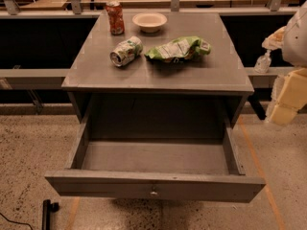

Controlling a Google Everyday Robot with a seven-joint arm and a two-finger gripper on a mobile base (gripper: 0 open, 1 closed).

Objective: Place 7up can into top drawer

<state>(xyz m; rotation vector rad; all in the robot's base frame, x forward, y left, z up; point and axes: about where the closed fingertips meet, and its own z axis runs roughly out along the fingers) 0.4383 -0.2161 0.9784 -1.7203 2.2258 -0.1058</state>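
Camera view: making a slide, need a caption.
7up can lies sideways on the cabinet; top drawer pulled open; gripper at the frame's right edge.

Matt wood drawer [110, 186]; metal 7up can [126, 51]; plastic gripper [286, 104] at right.

Cream blocky hand [287, 102] at right edge, white arm [298, 32]

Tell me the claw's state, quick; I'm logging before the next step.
Claw: at the right edge, partly cut off; fully open. 7up can lies on the cabinet top, away from it.
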